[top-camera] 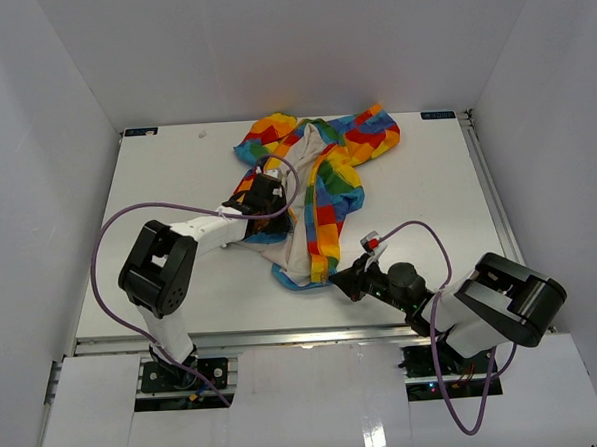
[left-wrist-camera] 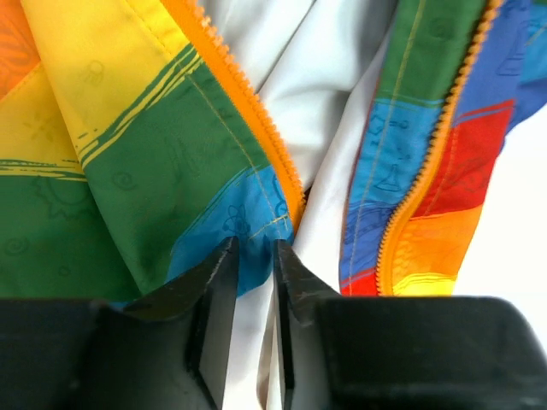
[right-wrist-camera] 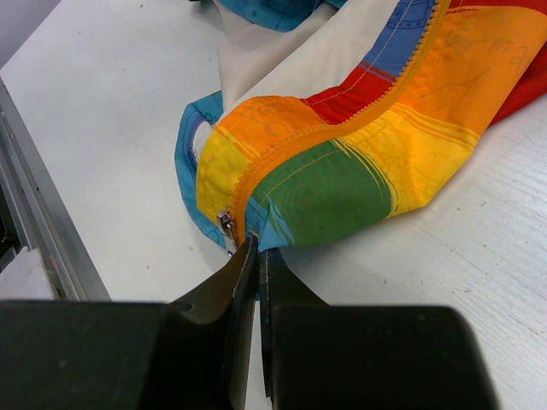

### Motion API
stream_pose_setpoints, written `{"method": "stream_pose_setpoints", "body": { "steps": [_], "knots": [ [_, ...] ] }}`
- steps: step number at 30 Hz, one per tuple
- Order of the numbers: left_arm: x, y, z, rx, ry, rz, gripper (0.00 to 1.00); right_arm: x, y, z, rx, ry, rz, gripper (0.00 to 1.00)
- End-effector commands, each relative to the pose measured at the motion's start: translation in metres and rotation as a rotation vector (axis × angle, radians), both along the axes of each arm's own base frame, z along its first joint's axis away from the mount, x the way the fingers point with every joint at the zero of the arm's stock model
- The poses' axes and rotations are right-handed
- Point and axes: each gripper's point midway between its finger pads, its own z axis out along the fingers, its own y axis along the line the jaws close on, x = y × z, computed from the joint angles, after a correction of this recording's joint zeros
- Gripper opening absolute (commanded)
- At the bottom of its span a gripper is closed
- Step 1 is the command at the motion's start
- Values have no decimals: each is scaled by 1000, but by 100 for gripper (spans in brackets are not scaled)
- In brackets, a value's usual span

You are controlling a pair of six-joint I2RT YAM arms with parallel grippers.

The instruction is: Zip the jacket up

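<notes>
The rainbow patchwork jacket point(top-camera: 326, 172) lies open in the middle of the table with its white lining up. My left gripper point(top-camera: 269, 193) is on the jacket's left front panel. In the left wrist view it point(left-wrist-camera: 255, 256) is slightly open at the blue lower corner of that panel point(left-wrist-camera: 248, 226), beside the orange-yellow zipper teeth point(left-wrist-camera: 256, 111). My right gripper point(top-camera: 339, 278) is at the jacket's near hem. In the right wrist view it point(right-wrist-camera: 258, 249) is shut on the blue hem corner point(right-wrist-camera: 278, 231), right next to the metal zipper slider point(right-wrist-camera: 226, 229).
The white table point(top-camera: 166, 180) is boxed in by white walls at the left, right and back. A metal rail point(right-wrist-camera: 34, 213) runs along the near edge, close to my right gripper. The second zipper row point(left-wrist-camera: 427, 162) lies apart from the first, with white lining between them.
</notes>
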Motion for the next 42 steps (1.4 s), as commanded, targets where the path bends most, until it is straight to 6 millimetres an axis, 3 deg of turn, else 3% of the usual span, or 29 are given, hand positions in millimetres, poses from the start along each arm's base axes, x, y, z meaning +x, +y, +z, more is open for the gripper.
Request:
{"method": "stream_pose_setpoints", "body": {
  "steps": [1, 2, 11, 14, 15, 25, 28, 32, 39, 42],
  "knots": [
    [7, -5, 33, -42, -72, -21, 5, -27, -30, -32, -70, 50, -4, 8],
    [5, -8, 32, -52, -67, -33, 0, -27, -30, -32, -70, 51, -3, 8],
    [2, -14, 30, -82, -49, -61, 1, -25, -29, -32, -75, 49, -1, 8],
    [2, -14, 27, -67, -31, -63, 30, -25, -28, -32, -73, 48, 2, 8],
    [3, -13, 25, -58, -27, -59, 33, -25, -28, -32, -73, 48, 1, 8],
    [5, -15, 13, -43, 3, -66, 38, -26, -29, -33, -75, 50, -1, 8],
    [6, -18, 11, -46, 10, -75, 35, -25, -29, -32, -72, 48, -3, 8],
    [6, -17, 10, -42, 9, -69, 0, -26, -30, -33, -72, 50, -5, 8],
    [5, -6, 32, -44, -49, -31, 0, -26, -30, -33, -72, 51, -7, 8],
    [1, 1, 51, -51, -92, -14, 0, -26, -31, -33, -73, 54, -10, 8]
  ]
}}
